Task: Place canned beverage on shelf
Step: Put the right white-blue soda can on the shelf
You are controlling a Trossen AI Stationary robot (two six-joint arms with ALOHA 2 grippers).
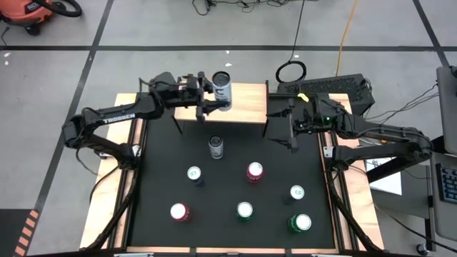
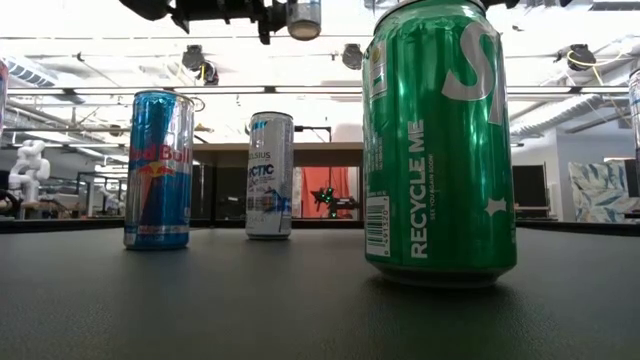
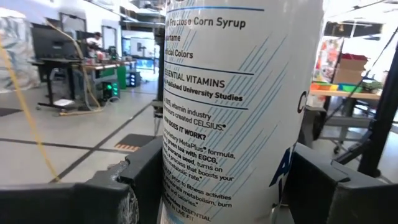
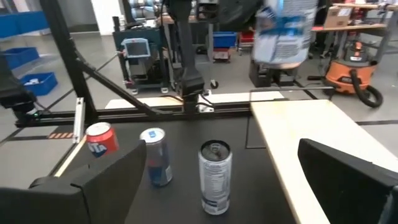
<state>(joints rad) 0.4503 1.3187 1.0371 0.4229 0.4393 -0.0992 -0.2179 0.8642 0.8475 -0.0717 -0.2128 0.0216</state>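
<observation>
Can up over the shelf

The white can (image 1: 223, 88) hangs above the wood shelf (image 1: 246, 96), squeezed in the left gripper (image 1: 211, 91). Lower it slowly and flat, then let go. The right gripper (image 1: 280, 130) waits nearby, fingers wide apart and empty.

On the black worktop (image 4: 186, 186) stand a white can (image 4: 215, 177), a blue can (image 4: 155, 157) and a red can (image 4: 101, 139); the light-wood shelf (image 4: 311, 143) lies beside them.
</observation>
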